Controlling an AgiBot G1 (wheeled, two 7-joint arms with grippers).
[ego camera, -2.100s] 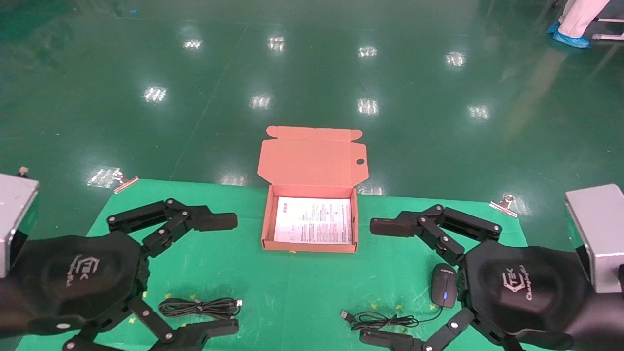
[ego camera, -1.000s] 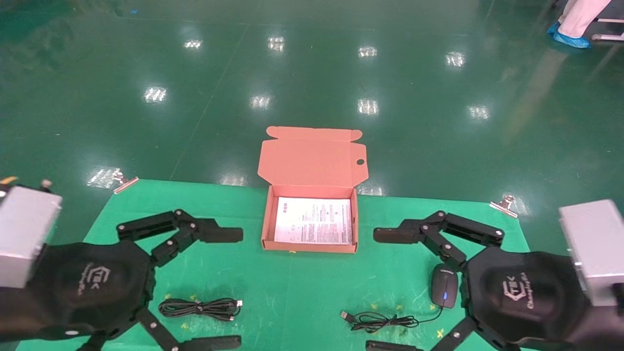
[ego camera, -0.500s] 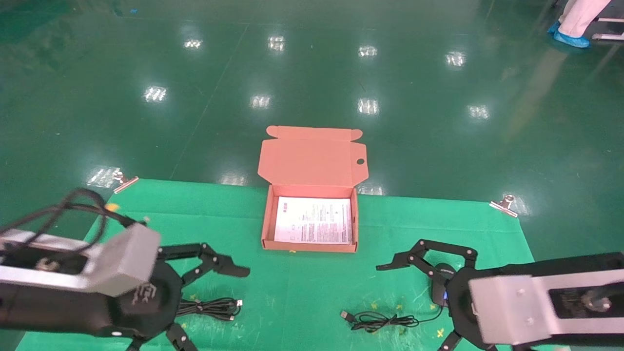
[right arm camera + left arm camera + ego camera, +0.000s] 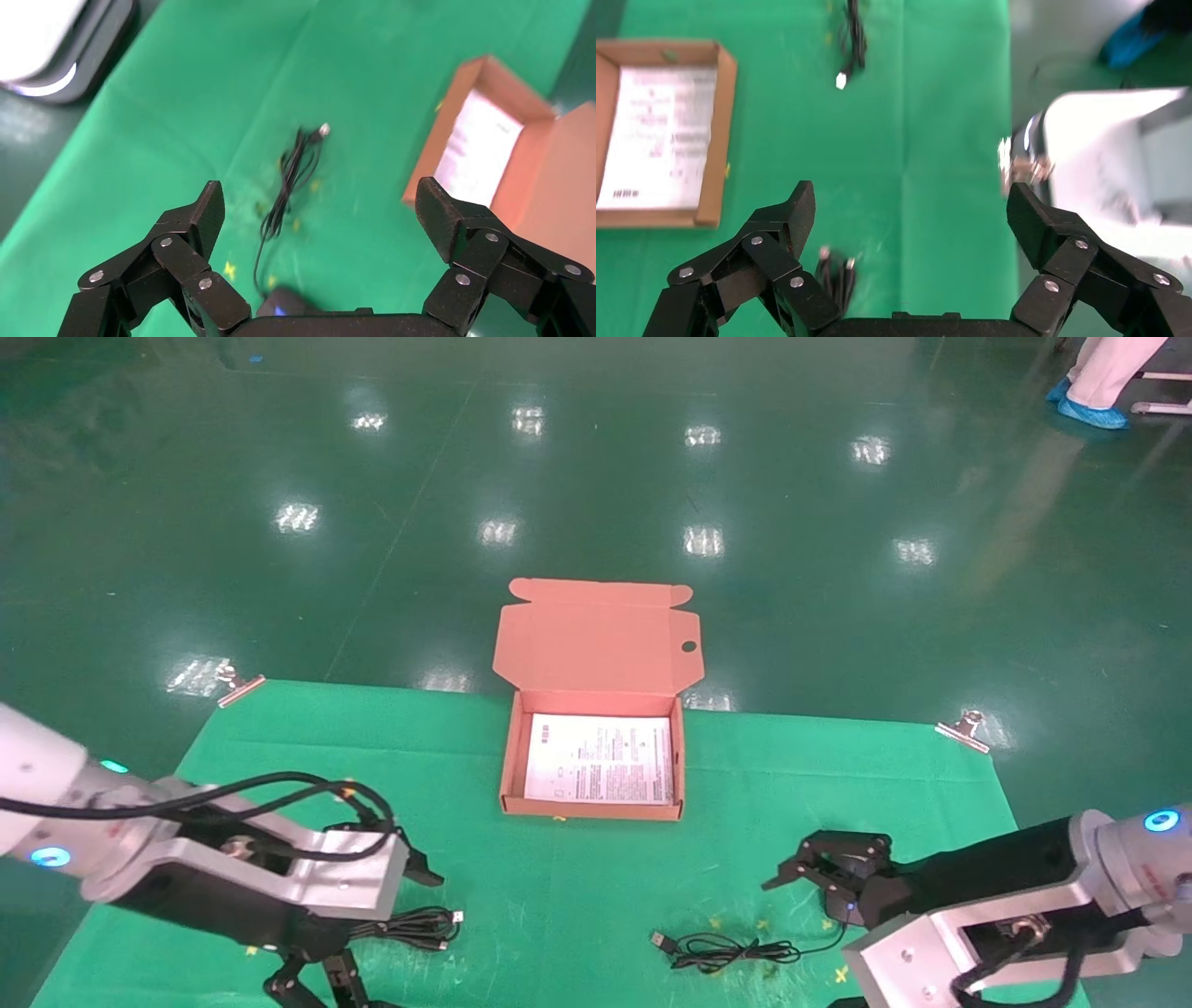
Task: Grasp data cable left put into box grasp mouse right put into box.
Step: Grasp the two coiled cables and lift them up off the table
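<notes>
The approach step is in hand: nothing is grasped yet. The left gripper (image 4: 372, 933), fingers spread wide, is poised over the data cable (image 4: 414, 926) near the mat's (image 4: 577, 887) front-left edge. The right gripper (image 4: 824, 873), likewise wide open, is held above the mouse (image 4: 284, 306) near the front-right edge. Lowering and closing are judged next. The box (image 4: 507, 761), lid open with a printed sheet (image 4: 601, 758) inside, sits at the mat's far edge; the mouse cord (image 4: 736, 950) may trail.

The box (image 4: 596, 649) looks like matt orange cardboard, with a white printed paper sheet (image 4: 599, 758) inside. The counter (image 4: 577, 877) has a green cloth cover, matt and slightly creased. The floor (image 4: 559, 477) is glossy green and reflects lamps. Both pincers (image 4: 909, 232) (image 4: 320, 228) look like matt black plastic with small metal rivets.
</notes>
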